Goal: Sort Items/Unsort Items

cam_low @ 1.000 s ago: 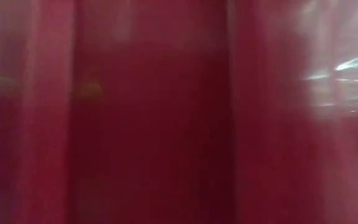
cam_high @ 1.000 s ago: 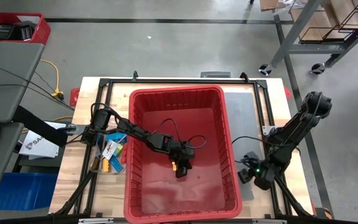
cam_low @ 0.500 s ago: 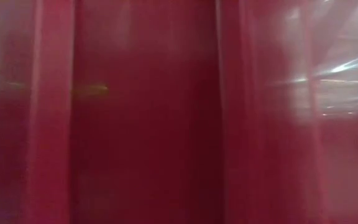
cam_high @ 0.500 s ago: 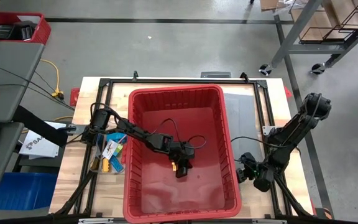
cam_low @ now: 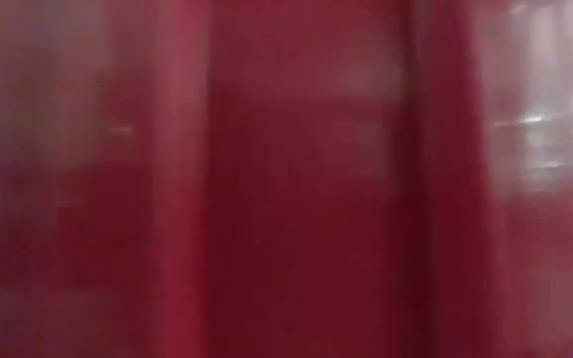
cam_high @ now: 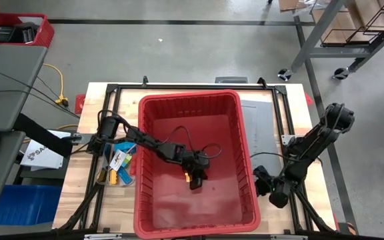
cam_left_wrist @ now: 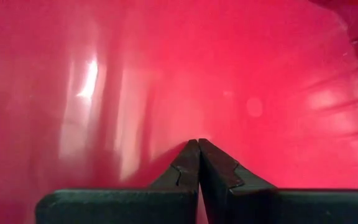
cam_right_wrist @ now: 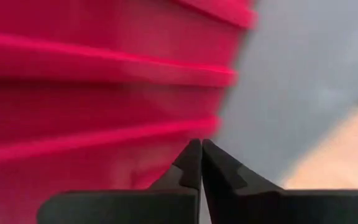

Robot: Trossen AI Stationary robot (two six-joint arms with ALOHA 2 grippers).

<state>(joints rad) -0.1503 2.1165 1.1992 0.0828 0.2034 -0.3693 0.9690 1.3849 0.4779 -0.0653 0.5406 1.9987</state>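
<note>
The items (cam_high: 117,167), small blue, yellow and orange pieces, are lying in a loose cluster on the table (cam_high: 312,200), just outside the left wall of the red bin (cam_high: 195,220) and beside the base of the left arm. From above they are too small to tell apart one by one.

The left hand (cam_high: 196,181) is hanging inside the bin, near the middle of its floor, with its arm reaching in over the bin's left wall. Its fingers (cam_left_wrist: 188,165) are pressing tip to tip, clenched, and the left wrist view is showing nothing between them, only the bin's smooth red floor beyond. A small orange spot is showing at the hand in the high view, but what it is cannot be told.

The right hand (cam_high: 262,187) is sitting low outside the bin, just beside the bin's right wall near its front corner, over a grey mat (cam_high: 267,130) lying on the table. Its fingers (cam_right_wrist: 189,163) are also clenched together on nothing, pointing at the bin's ribbed outer wall.

The low view is filled with blurred red from the bin's side.
</note>
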